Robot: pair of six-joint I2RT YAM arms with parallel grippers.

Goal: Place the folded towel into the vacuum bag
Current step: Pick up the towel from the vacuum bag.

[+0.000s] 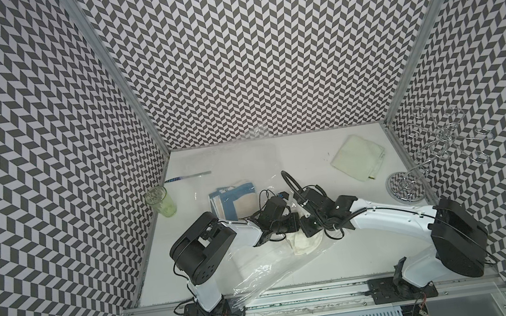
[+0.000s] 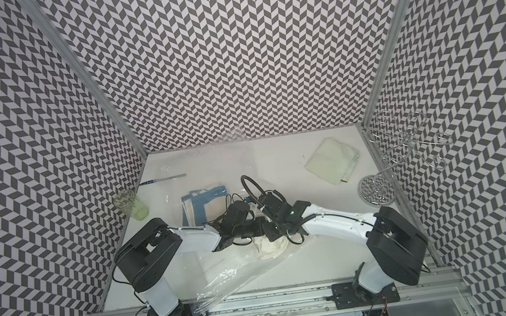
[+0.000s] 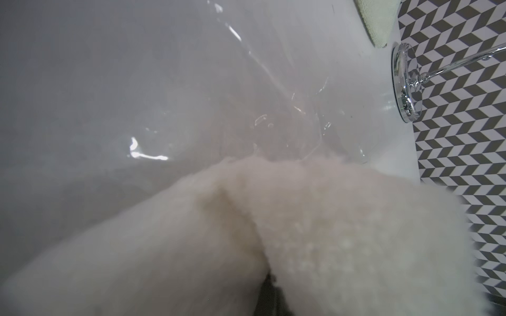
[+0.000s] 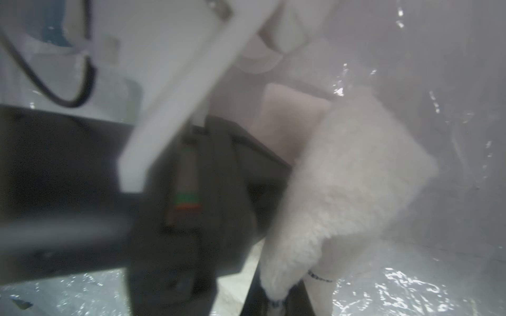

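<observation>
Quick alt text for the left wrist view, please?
A fluffy cream towel fills the foreground, with the crinkled clear vacuum bag beyond it on the white table. A chrome stand's base sits by the chevron wall.

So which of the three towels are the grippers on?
The white towel, fluffy, at the front, where the left gripper and right gripper meet. The blue towel and green towel lie farther back, away from both.
</observation>
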